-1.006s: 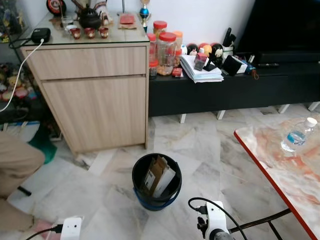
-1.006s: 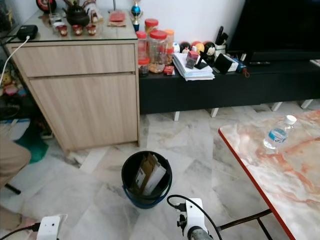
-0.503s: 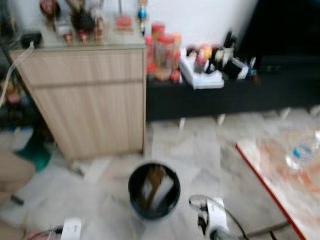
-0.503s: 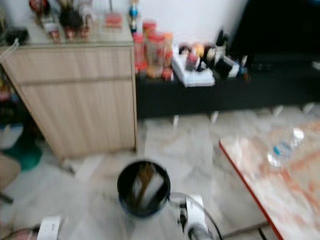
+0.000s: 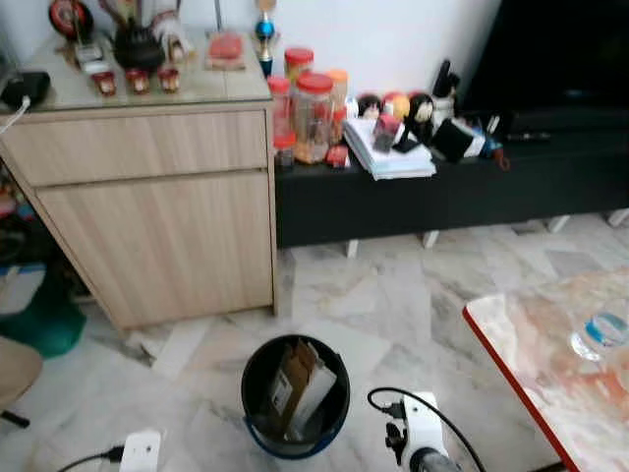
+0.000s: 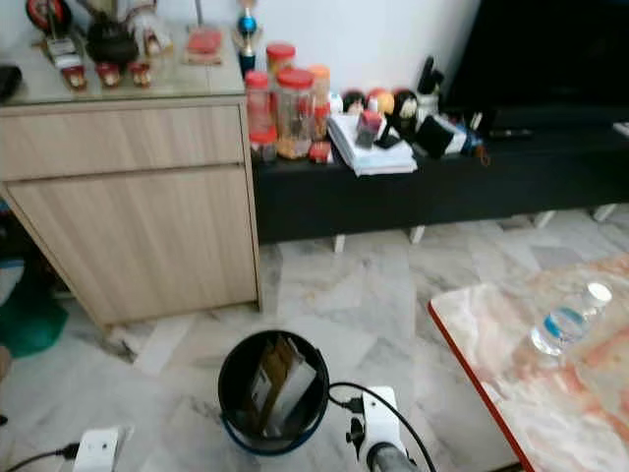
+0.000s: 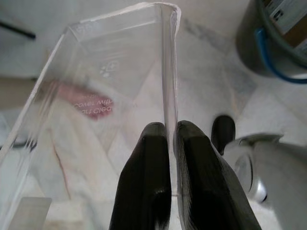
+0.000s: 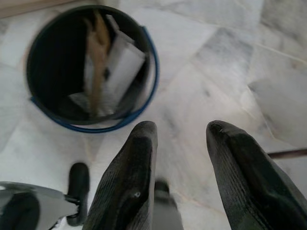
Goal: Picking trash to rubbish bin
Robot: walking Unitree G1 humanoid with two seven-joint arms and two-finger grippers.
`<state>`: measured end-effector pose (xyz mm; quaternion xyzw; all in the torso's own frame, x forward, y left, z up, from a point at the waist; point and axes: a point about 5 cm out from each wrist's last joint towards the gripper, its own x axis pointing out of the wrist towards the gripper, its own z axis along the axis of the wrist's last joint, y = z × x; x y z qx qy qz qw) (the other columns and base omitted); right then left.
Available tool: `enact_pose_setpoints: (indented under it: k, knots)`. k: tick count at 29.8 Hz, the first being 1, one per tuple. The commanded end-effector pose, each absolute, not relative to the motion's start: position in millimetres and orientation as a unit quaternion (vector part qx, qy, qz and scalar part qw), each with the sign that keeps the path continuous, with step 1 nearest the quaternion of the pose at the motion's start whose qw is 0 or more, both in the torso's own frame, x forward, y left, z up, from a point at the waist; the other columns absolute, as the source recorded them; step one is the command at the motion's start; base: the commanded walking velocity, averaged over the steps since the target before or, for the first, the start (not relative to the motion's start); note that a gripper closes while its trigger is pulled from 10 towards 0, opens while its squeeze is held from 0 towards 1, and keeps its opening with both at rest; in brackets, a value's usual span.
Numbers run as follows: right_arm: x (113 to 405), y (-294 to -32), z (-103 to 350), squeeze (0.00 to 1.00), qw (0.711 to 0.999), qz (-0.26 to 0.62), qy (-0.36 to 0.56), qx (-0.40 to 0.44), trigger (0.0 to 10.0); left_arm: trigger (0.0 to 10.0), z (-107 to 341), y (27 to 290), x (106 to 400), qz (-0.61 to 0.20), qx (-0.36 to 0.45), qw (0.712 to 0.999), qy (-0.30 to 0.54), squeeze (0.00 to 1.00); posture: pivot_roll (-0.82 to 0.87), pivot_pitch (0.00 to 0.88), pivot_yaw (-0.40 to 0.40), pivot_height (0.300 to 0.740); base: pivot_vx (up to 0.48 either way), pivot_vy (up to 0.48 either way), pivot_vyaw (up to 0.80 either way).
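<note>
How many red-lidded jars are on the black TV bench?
At least 3, clustered at the bench's left end beside the wooden cabinet: a large front jar, a taller back jar, and a small jar on the left. Smaller ones may be hidden.

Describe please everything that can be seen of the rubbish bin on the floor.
The rubbish bin is a small round black bucket with a blue band and handle around its rim, and looks like plastic. It stands upright and open on the marble floor, in front of the wooden cabinet and left of the red-edged table. Inside, pieces of brown cardboard and white paper stand on end, leaning against the wall. Neither gripper touches it; the right gripper hangs open beside it.
</note>
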<state>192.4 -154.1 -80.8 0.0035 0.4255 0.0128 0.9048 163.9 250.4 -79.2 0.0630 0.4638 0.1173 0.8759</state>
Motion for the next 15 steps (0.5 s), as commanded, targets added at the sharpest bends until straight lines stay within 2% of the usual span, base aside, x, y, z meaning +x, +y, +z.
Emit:
enact_pose_setpoints:
  k: [1, 15]
  knots:
    - [188.9, -163.5, -82.2, 0.0, 0.903, -0.001, 0.431, -0.002, 10.0, 10.0, -82.8, 243.0, 161.0, 0.109, 0.054, 0.874, 0.471, 0.0, 0.06, 0.056, -0.053, 0.74, 0.3, 0.0, 0.0]
    - [188.4, -161.4, -82.5, 0.0, 0.902, 0.005, 0.432, -0.007, 10.0, 10.0, -81.9, 244.9, 161.7, 0.109, 0.056, 0.875, 0.469, 0.0, 0.06, 0.054, -0.049, 0.74, 0.364, 0.0, 0.0]
